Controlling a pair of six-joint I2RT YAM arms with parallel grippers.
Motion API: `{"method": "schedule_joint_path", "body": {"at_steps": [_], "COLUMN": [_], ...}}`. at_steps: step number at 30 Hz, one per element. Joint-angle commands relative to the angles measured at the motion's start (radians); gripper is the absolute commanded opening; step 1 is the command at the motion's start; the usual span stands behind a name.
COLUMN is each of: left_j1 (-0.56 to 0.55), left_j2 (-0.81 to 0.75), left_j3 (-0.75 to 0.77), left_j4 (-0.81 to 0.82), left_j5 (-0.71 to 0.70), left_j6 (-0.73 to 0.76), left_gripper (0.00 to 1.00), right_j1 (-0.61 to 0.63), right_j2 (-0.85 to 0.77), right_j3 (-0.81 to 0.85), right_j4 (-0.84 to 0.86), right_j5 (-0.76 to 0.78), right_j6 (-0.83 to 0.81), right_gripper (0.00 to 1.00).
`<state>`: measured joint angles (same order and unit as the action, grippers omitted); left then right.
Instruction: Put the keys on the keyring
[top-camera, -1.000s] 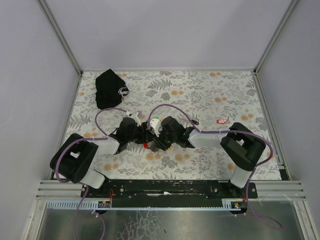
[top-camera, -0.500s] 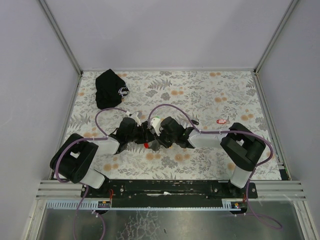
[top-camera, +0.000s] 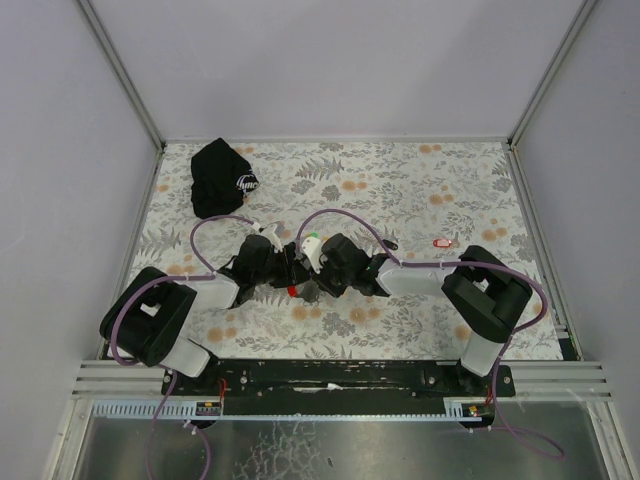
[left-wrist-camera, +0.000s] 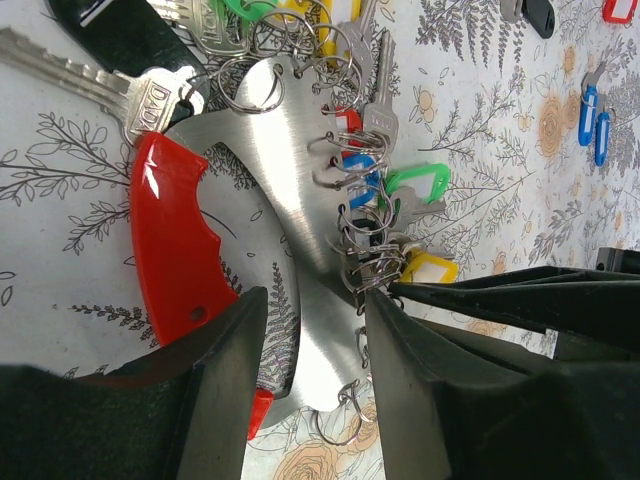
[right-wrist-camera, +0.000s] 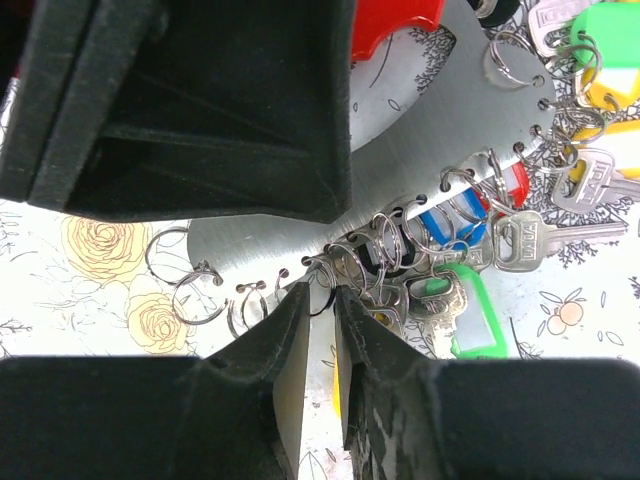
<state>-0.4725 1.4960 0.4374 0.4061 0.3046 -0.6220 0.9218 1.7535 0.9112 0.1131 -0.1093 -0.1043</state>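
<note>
The keyring is a curved steel plate (left-wrist-camera: 270, 180) with a red plastic grip (left-wrist-camera: 175, 240) and small split rings along its holed edge. It shows in the top view as a red spot (top-camera: 292, 290) and a patch of grey plate between the two arms. Several keys with green (left-wrist-camera: 420, 183), blue (left-wrist-camera: 362, 165) and yellow (left-wrist-camera: 428, 268) tags hang from those rings. My left gripper (left-wrist-camera: 312, 330) straddles the plate's narrow end, its fingers against the red grip and the ringed edge. My right gripper (right-wrist-camera: 322, 295) is nearly shut on one split ring at the plate's edge (right-wrist-camera: 420, 150).
A large black cap (top-camera: 222, 178) lies at the back left. A lone red tag (top-camera: 442, 242) lies to the right. Loose blue-tagged keys (left-wrist-camera: 592, 110) lie on the floral cloth. Two empty rings (right-wrist-camera: 190, 290) hang at the plate's tip. A long bare key (left-wrist-camera: 90, 80) lies beside the red grip.
Both grippers stay pressed together at the keyring. My right gripper has shifted very slightly; nothing else has moved.
</note>
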Motion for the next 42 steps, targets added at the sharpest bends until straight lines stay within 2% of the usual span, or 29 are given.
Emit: {"method": "schedule_joint_path", "body": {"at_steps": [1, 7, 9, 12, 15, 21, 27, 31, 37, 42], "left_j1": [-0.002, -0.002, -0.001, 0.001, 0.011, 0.045, 0.052, 0.061, 0.111, 0.119], "left_j2": [0.029, 0.030, 0.030, 0.031, 0.029, -0.013, -0.089, -0.212, -0.451, -0.500], "left_j3": [-0.017, -0.025, -0.030, -0.038, -0.046, -0.080, -0.104, -0.133, -0.200, -0.239], "left_j4": [-0.100, -0.081, -0.072, -0.049, -0.011, 0.062, 0.057, -0.005, -0.141, -0.163], "left_j5": [-0.028, -0.013, -0.007, 0.014, 0.054, 0.113, 0.122, 0.065, -0.038, -0.047], "left_j6": [0.041, 0.032, 0.028, 0.015, -0.010, -0.041, -0.032, -0.055, -0.172, -0.259], "left_gripper": [0.45, 0.45, 0.45, 0.45, 0.45, 0.46, 0.49, 0.53, 0.62, 0.70], "right_j1": [-0.004, -0.004, -0.004, -0.003, -0.004, -0.006, -0.009, -0.009, -0.009, -0.010], "right_j2": [0.013, 0.035, 0.030, 0.007, -0.031, -0.122, -0.102, -0.135, -0.153, -0.155], "right_j3": [0.034, 0.042, 0.042, 0.031, 0.010, -0.036, -0.010, -0.036, -0.034, -0.021], "right_j4": [0.003, 0.012, 0.011, 0.015, 0.032, 0.091, 0.062, 0.103, 0.124, 0.154], "right_j5": [-0.050, -0.056, -0.056, -0.056, -0.056, -0.063, -0.080, -0.065, -0.050, -0.057], "right_j6": [-0.020, -0.022, -0.023, -0.027, -0.031, -0.031, -0.036, -0.025, 0.013, 0.060], "right_gripper": [0.24, 0.21, 0.17, 0.05, 0.01, 0.00, 0.00, 0.00, 0.00, 0.00]}}
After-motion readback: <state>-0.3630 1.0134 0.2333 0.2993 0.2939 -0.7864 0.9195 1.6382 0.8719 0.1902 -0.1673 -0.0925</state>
